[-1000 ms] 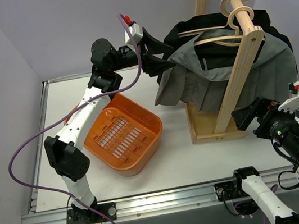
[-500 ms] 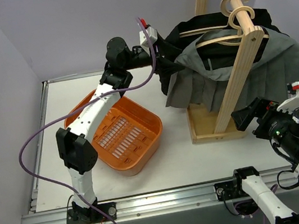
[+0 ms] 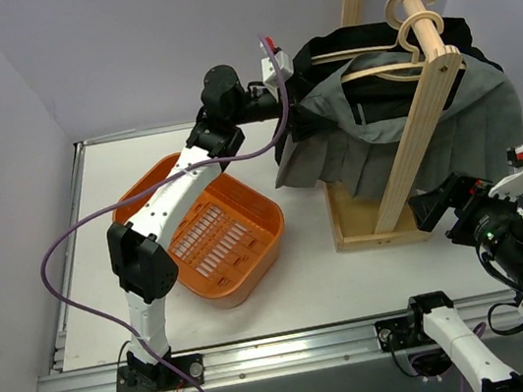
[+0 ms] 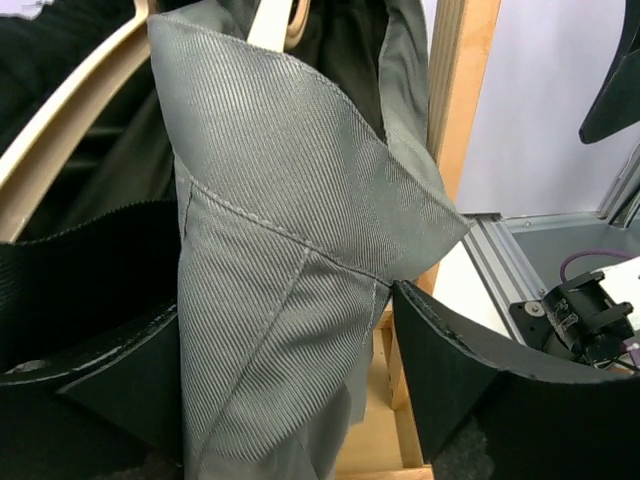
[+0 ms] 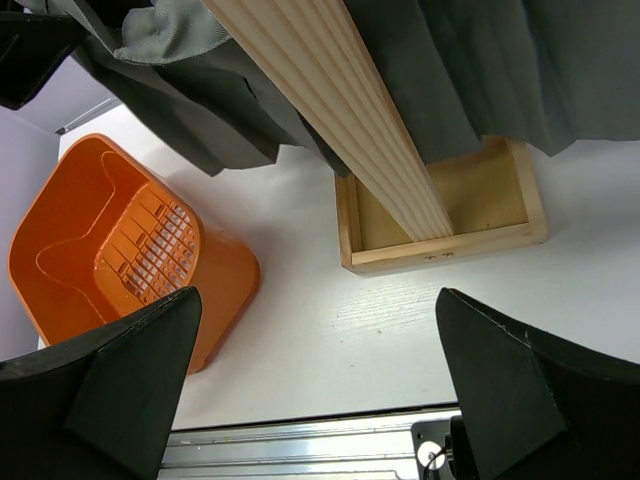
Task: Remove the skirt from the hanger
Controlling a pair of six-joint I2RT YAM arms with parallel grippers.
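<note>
Skirt [image 3: 353,147], grey and pleated, hung on a wooden hanger [image 3: 371,70] on the rack [image 3: 418,136]. The left gripper [image 4: 285,335] had its jaws apart, with a fold of the skirt between them. The right gripper [image 5: 318,320] was raised in front of the rack, jaws wide apart and holding nothing.

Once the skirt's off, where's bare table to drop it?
Bare table in front, between the orange basket and the wooden rack base, plus the back-left corner behind the basket. The basket looks empty too. Crowded under the skirt, around the rack.
</note>
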